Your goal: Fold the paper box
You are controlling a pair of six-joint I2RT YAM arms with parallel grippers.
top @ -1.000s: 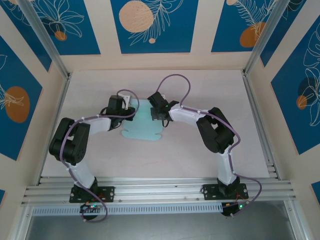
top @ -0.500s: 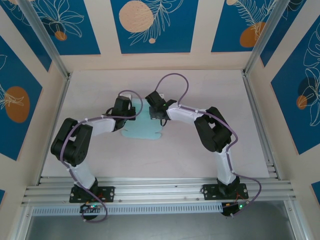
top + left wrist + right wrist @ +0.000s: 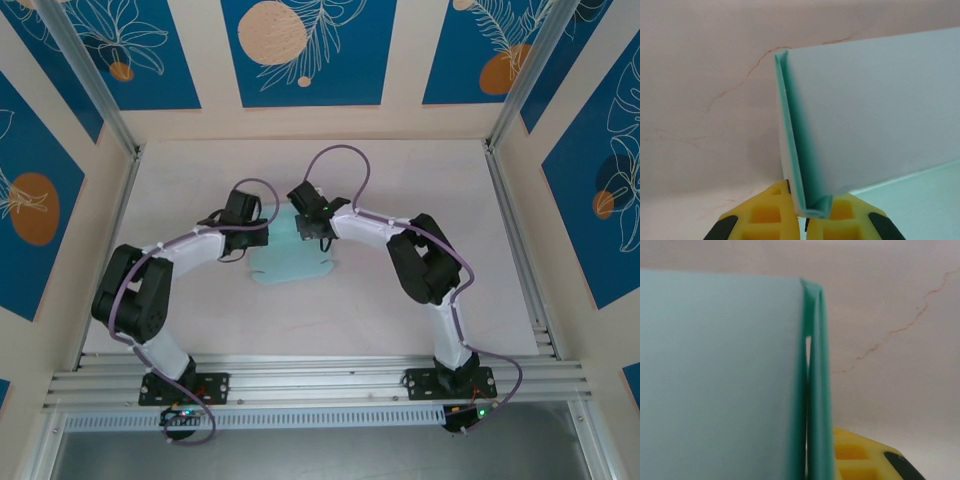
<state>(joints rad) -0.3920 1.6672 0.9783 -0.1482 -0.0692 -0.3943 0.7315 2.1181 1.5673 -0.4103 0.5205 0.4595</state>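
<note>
- Left gripper (image 3: 802, 220) is pinched almost closed on the folded edge of the paper box (image 3: 865, 125)
- Right gripper (image 3: 306, 218) sits at the opposite fold; I cannot tell its grip
- The box lies mid-tabletop (image 3: 430, 170), one panel upright

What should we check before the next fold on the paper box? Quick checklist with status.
1. Left gripper pinching the paper box at its doubled edge: ok.
2. Right gripper holding the other edge: cannot tell; one yellow finger shows beside the card.
3. Panel raised off the table: ok.
4. Box finished: not ok; near flaps lie flat in the top view.
</note>
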